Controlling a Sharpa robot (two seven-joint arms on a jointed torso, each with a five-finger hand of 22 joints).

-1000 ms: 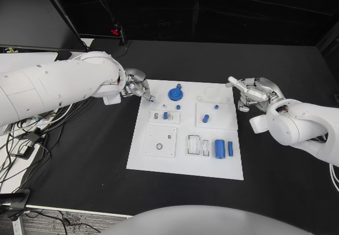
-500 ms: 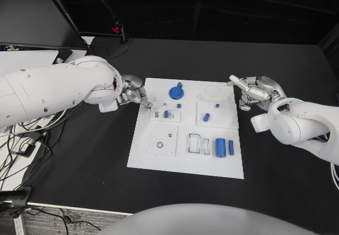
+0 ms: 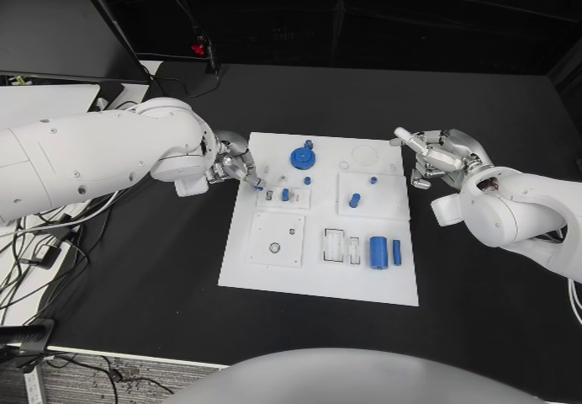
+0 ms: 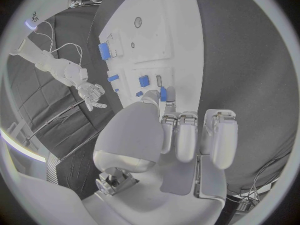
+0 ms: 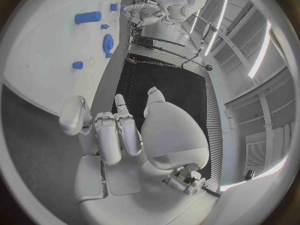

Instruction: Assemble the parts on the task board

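Note:
The white task board [image 3: 318, 273] lies in the middle of the table. On it I see a blue gear [image 3: 302, 158], a short blue part [image 3: 353, 202], a thick blue cylinder [image 3: 378, 252] and a thin one [image 3: 395, 253]. My left hand [image 3: 233, 167] hovers at the board's left edge and pinches a small blue part [image 4: 163, 93] between thumb and finger. That part hangs just beside the small inset plate [image 3: 282, 200], which has another blue part standing in it. My right hand [image 3: 439, 156] stays off the board's far right corner, fingers loosely apart and holding nothing.
Cables [image 3: 36, 244] trail over the table's left side below a monitor [image 3: 55, 42] at the back left. Bare black table [image 3: 485, 320] surrounds the board on the right and front. In the left wrist view my right hand [image 4: 92, 93] appears beyond the board.
My left hand has slid along the board's left edge toward me, carrying the small blue part closer to the inset plate. The right hand has stayed put.

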